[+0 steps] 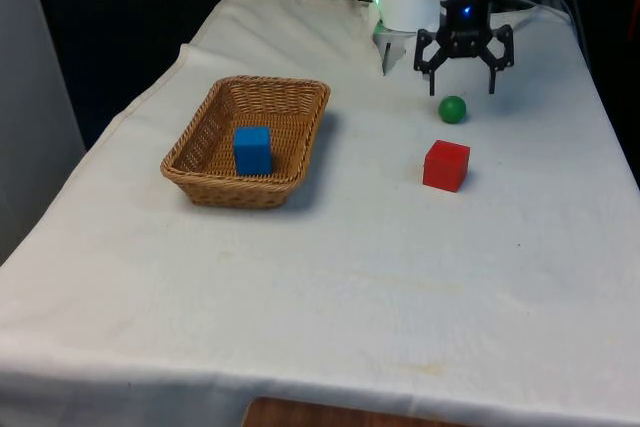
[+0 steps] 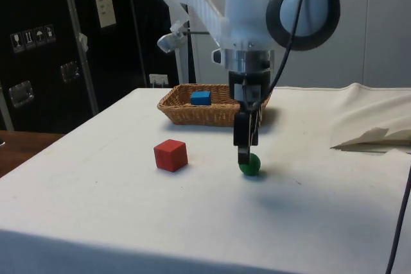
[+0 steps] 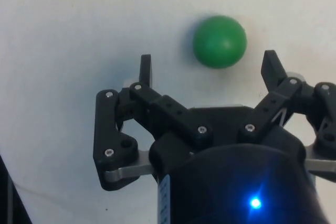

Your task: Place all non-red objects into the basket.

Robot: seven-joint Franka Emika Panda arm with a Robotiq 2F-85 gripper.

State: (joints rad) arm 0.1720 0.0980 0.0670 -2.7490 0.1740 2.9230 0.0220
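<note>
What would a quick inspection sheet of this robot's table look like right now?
Surface: white cloth, wrinkled, covering the table.
Job's things: blue cube lying inside the wicker basket; green ball on the cloth; red cube on the cloth, apart from the ball.
Clutter: nothing seen.
Gripper: gripper open, low over the green ball, holding nothing.
Cables: black cable hanging at the table's edge in the side view.
Surroundings: dark cabinets behind.
</note>
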